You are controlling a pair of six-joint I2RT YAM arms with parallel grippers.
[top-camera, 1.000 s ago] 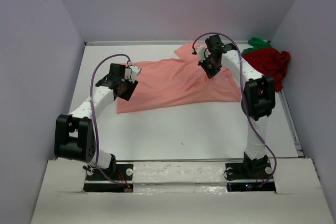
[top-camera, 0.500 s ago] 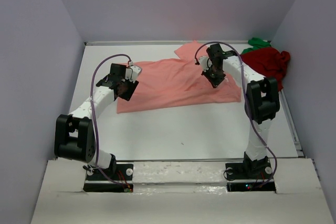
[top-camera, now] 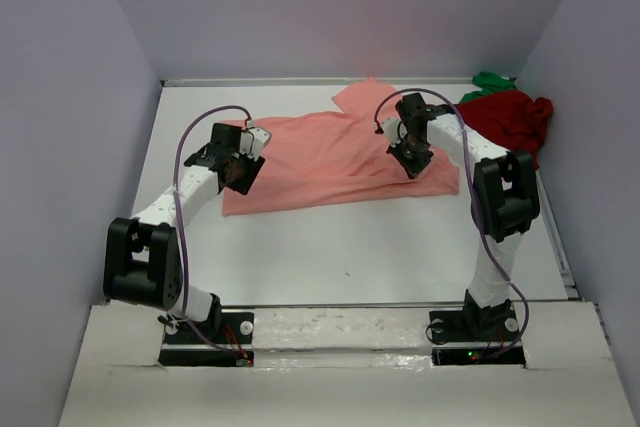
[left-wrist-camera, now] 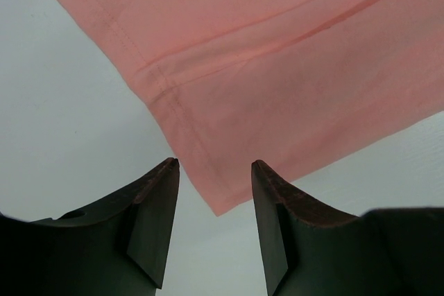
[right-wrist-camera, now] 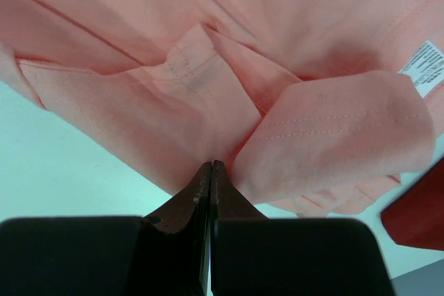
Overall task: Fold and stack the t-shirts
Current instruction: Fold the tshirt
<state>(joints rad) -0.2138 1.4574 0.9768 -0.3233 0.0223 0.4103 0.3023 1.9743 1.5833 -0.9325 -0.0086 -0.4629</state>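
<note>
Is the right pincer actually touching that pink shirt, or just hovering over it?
Touching. The right wrist view shows the right pincer shut, with a fold of the pink shirt pinched at its tips.

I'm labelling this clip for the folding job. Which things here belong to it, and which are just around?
Job: salmon-pink t-shirt, pinched by the right gripper; left gripper, open over the pink corner.
Just there: dark red t-shirt; green t-shirt; table; purple cables; side walls.
</note>
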